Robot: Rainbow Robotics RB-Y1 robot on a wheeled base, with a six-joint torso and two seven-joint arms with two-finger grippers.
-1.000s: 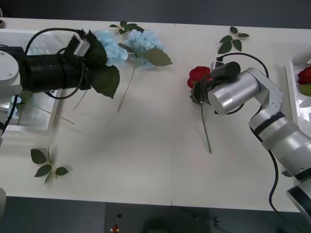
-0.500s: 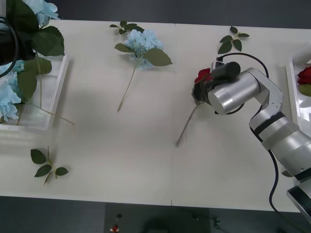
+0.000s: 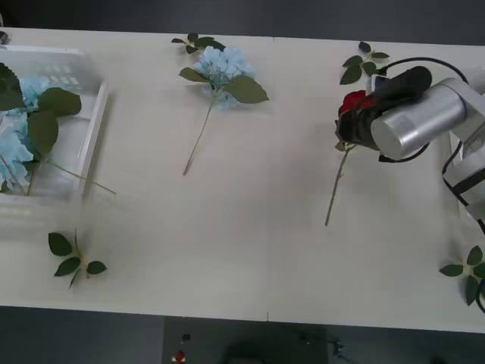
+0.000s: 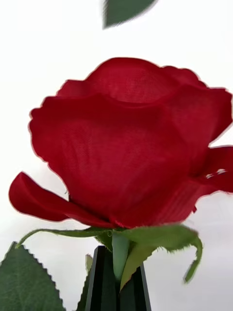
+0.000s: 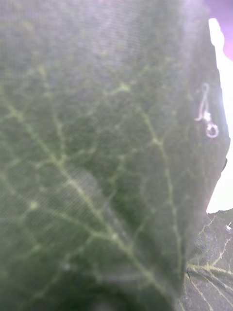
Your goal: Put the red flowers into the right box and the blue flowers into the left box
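The desk [image 3: 250, 250] is a plain off-white top with a thin seam running front to back down the middle, and past its far edge the room is just dark.

The right pincer [image 3: 355, 125] is over the right part of the desk, pressed together on a red rose [image 3: 352, 102] just under the bloom. In the right wrist view the black fingers [image 4: 104, 286] pinch the stem right below the rose [image 4: 131, 150]. The stem hangs down at a slant toward the desk.

At the left edge the left box [image 3: 91, 136], the slotted white one, has blue flowers [image 3: 19, 136] in it with big green leaves, and one thin stem sticks out over its rim. Another blue hydrangea [image 3: 222, 68] lies on the far middle of the desk, stem pointing toward the near side.

Loose leaf sprigs sit at the near left [image 3: 72, 262], far right [image 3: 362, 64] and near right edge [image 3: 468, 271].

The left wrist view is one big green leaf [image 5: 97, 155] right up against the lens, so I can't tell what the left pincer is doing.
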